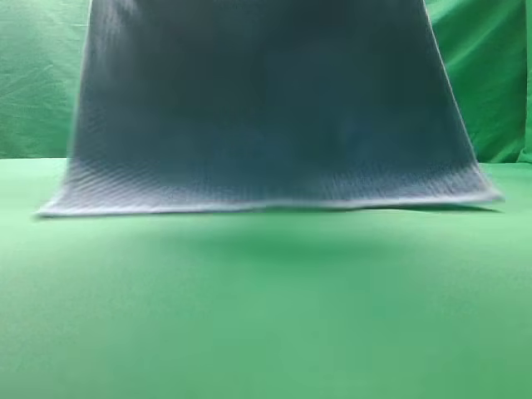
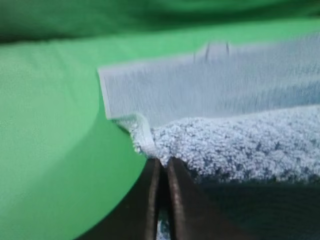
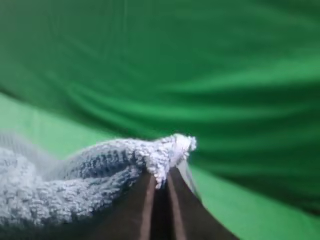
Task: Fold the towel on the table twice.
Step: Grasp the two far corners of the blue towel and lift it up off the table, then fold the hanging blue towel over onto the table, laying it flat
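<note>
The blue-grey towel point(image 1: 266, 108) hangs up out of the top of the exterior high view, and its lower hem hangs just clear of the green table point(image 1: 266, 316). Both grippers are above that view's top edge. In the left wrist view my left gripper point(image 2: 161, 167) is shut on a corner of the towel point(image 2: 240, 145), with the towel's lower part hanging down behind. In the right wrist view my right gripper point(image 3: 160, 182) is shut on another towel corner point(image 3: 160, 155), held up in front of the backdrop.
A wrinkled green backdrop curtain point(image 1: 33, 83) hangs behind the table. It fills most of the right wrist view point(image 3: 225, 75). Green table surface point(image 2: 50, 125) lies to the left of the towel in the left wrist view.
</note>
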Robot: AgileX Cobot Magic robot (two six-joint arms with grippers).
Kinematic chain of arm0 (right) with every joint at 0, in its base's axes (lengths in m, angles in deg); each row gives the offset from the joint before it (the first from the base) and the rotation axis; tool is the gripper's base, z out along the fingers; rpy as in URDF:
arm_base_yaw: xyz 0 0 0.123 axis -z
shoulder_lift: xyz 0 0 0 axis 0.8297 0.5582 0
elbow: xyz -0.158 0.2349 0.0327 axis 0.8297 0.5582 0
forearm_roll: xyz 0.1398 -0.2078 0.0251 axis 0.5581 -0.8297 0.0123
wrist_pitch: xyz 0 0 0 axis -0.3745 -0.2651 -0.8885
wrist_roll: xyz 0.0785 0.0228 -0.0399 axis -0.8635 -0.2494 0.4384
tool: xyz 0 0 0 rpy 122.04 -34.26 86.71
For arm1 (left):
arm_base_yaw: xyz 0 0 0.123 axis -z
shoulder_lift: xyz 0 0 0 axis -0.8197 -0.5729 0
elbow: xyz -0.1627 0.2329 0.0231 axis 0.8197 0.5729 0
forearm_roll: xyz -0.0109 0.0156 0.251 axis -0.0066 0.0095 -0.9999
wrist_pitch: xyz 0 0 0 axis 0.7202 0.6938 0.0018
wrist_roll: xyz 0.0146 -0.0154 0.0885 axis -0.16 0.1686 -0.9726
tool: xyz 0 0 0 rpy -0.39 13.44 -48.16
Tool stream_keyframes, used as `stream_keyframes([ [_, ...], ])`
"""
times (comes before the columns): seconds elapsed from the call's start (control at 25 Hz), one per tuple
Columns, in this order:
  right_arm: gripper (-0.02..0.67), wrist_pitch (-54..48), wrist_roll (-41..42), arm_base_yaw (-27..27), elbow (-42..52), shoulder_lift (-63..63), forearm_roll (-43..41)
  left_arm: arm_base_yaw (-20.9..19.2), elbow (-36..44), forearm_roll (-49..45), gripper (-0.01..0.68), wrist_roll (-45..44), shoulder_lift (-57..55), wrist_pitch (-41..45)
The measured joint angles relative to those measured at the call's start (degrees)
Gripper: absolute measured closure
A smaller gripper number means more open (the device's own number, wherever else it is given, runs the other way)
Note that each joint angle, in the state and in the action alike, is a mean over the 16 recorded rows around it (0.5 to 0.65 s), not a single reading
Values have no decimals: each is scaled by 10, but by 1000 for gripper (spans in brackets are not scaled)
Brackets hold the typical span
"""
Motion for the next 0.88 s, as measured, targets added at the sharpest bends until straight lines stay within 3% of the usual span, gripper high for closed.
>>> stream_keyframes([
  [0.2, 649, 9, 1, 0, -84, 0, -3, 0, -86, 5, 673, 0, 2, -6],
  [0.4, 649, -27, 1, 0, -118, 3, -4, 0, -108, 6, 673, 1, 5, 15],
  [0.88, 649, -156, -14, 0, -30, -28, -4, 0, 15, 6, 673, 3, 53, 73],
])
